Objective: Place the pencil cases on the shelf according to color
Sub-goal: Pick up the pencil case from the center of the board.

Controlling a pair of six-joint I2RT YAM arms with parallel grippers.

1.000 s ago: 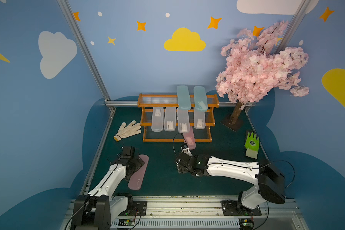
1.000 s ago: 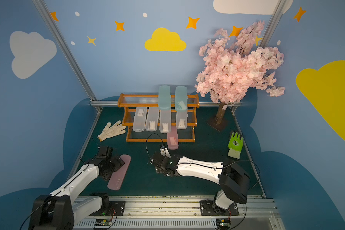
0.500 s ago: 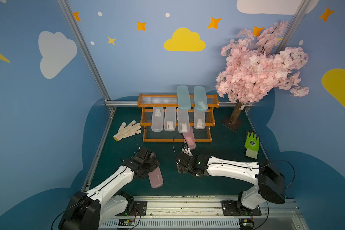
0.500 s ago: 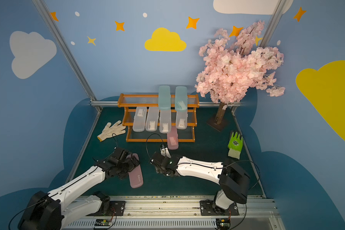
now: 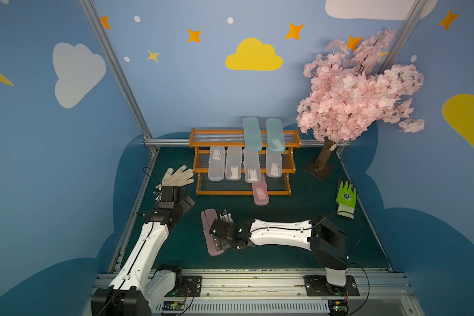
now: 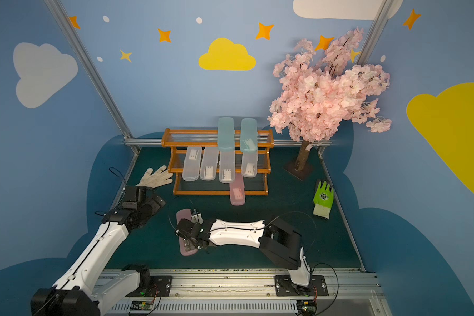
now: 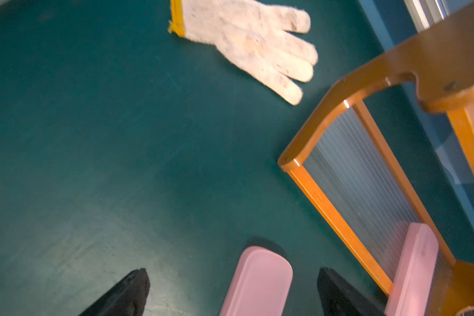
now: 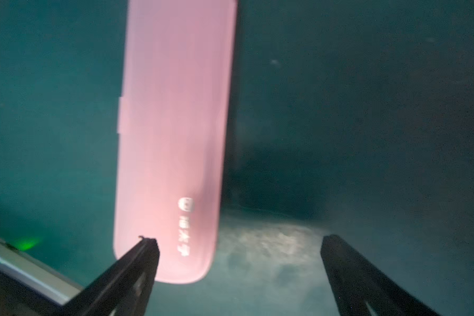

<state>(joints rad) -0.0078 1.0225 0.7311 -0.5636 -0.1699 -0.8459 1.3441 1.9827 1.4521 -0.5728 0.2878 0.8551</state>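
A smooth pink plastic case (image 5: 209, 222) with rounded ends lies flat on the green counter (image 5: 184, 246), in front of the wooden, ribbed-slat shelf (image 5: 244, 192). The right gripper (image 8: 238, 243) hovers over it, jaws spread wide and empty. Only its wrist view shows the case's printed logo. The left gripper (image 7: 233, 275) gapes empty near a knit glove (image 7: 257, 46).

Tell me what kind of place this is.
Likely a robot test booth dressed as a playroom: a left arm and right arm bolted to a metal rail, blue walls with painted clouds and stars, and a fake blossom tree beside the shelf.
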